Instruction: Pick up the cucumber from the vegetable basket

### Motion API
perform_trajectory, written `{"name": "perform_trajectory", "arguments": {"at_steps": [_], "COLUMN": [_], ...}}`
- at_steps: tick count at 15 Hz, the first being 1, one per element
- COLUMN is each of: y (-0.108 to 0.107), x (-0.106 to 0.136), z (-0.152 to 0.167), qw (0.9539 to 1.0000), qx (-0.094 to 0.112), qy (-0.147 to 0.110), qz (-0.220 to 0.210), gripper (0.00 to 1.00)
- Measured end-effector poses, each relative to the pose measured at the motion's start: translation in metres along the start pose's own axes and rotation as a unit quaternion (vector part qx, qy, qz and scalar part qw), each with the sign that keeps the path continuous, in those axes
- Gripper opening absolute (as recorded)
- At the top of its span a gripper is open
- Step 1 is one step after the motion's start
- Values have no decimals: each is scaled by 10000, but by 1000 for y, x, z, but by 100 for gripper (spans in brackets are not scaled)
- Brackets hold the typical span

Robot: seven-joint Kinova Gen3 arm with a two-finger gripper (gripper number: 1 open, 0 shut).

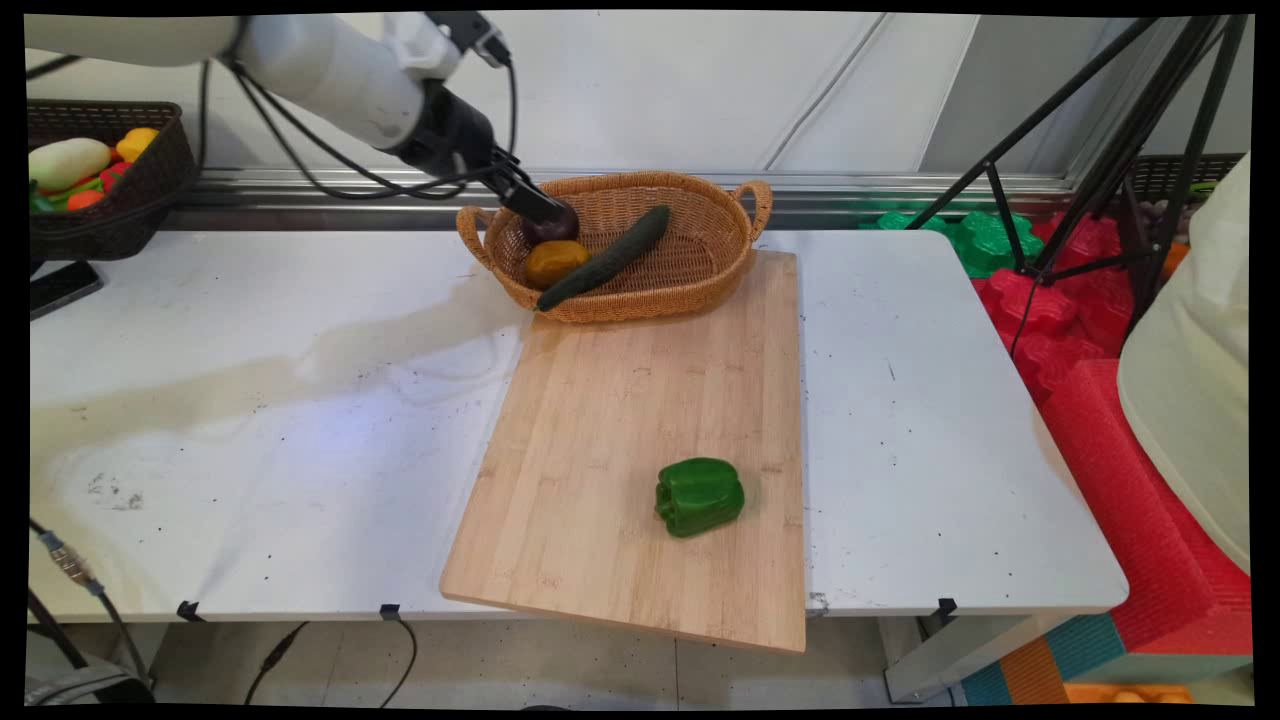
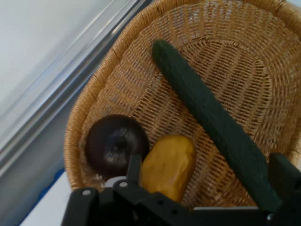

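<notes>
Black two-finger gripper (image 1: 545,212) was seen above oval wicker basket (image 1: 700,278), near dark purple round vegetable (image 1: 556,226); long dark-green cucumber (image 1: 606,257) beside.

The white arm reaches in from the upper left, sloping down toward the counter's far edge, black cables looping beneath it. Its black tool (image 1: 540,208) points down and rightward. In the hand view the tool (image 2: 207,174) has its fingers (image 2: 134,168) spread wide apart.
</notes>
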Motion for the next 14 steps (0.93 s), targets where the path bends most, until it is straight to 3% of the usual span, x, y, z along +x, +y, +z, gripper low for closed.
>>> {"name": "perform_trajectory", "arguments": {"at_steps": [9, 14], "y": [17, 27], "x": [15, 19], "z": [89, 121], "qw": [9975, 9948], "qx": [-155, -201], "qy": [-341, -464], "qz": [-592, -879], "gripper": [100, 100]}}
